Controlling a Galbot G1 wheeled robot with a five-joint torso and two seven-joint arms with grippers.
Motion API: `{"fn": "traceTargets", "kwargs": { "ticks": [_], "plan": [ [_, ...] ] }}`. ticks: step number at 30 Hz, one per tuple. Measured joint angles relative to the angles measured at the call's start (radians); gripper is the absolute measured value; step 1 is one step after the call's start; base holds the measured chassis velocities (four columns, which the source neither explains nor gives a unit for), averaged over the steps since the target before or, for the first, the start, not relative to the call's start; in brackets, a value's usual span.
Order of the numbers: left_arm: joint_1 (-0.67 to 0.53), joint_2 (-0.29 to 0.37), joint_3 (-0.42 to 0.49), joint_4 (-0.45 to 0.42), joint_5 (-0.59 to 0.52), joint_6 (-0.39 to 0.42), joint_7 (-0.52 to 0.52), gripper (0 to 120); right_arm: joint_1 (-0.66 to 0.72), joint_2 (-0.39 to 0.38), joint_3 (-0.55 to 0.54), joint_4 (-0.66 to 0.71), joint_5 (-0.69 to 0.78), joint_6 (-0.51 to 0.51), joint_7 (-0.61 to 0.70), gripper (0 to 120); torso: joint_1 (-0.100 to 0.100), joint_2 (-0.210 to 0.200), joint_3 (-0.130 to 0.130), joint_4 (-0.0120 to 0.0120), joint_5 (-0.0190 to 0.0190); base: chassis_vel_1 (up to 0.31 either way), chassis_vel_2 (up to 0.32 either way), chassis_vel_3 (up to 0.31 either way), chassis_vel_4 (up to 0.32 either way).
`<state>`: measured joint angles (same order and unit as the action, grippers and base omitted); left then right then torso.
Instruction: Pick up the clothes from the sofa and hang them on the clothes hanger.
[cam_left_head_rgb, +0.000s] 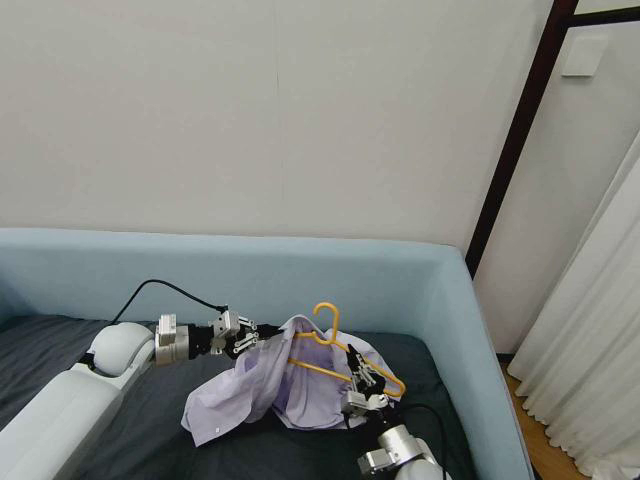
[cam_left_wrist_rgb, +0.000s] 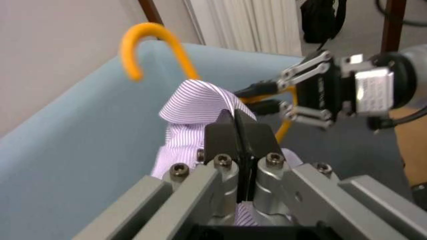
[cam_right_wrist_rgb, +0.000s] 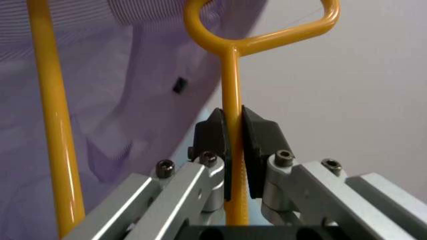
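My left gripper (cam_left_wrist_rgb: 235, 120) pinched the crumpled lilac pinstriped shirt (cam_left_head_rgb: 240, 400). My right gripper (cam_right_wrist_rgb: 231, 125) clamped the glossy yellow wire hanger (cam_right_wrist_rgb: 230, 75) tight between its jaws.

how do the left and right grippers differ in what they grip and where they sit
The left gripper is shut on the striped shirt; the right gripper is shut on the yellow hanger. The left gripper sits by the shirt's upper edge, the right gripper near the hanger's hook. Both are shut, over the sofa.
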<state>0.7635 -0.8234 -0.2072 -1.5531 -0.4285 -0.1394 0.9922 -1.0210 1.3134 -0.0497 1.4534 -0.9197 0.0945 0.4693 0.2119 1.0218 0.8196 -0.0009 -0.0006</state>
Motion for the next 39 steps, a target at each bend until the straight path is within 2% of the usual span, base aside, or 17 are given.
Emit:
{"fn": "traceTargets", "kwargs": {
  "ticks": [5, 11, 27, 39],
  "plan": [
    [0.063, -0.034, -0.016, -0.032, 0.004, -0.005, -0.004, 0, 0.046, 0.025, -0.035, -0.025, 0.054, -0.011, 0.006, 5, 0.000, 0.000, 0.000, -0.0001, -0.0001, 0.000, 0.000, 0.000, 0.000],
    [0.075, -0.055, -0.017, -0.030, 0.015, -0.014, -0.006, 0, 0.070, 0.023, -0.039, -0.015, 0.085, -0.025, 0.002, 5, 0.000, 0.000, 0.000, -0.0004, 0.0000, 0.000, 0.000, 0.000, 0.000],
    [0.031, -0.047, -0.011, 0.026, 0.039, -0.039, -0.007, 0, 0.065, -0.053, -0.010, 0.065, 0.132, -0.034, -0.033, 5, 0.000, 0.000, 0.000, -0.0002, 0.0001, 0.000, 0.000, 0.000, 0.000],
    [0.014, -0.039, -0.007, 0.019, 0.041, -0.037, 0.000, 0, 0.002, -0.115, 0.045, 0.093, 0.123, -0.054, -0.075, 5, 0.000, 0.000, 0.000, -0.0004, 0.0002, 0.000, 0.000, 0.000, 0.000]
  ]
}}
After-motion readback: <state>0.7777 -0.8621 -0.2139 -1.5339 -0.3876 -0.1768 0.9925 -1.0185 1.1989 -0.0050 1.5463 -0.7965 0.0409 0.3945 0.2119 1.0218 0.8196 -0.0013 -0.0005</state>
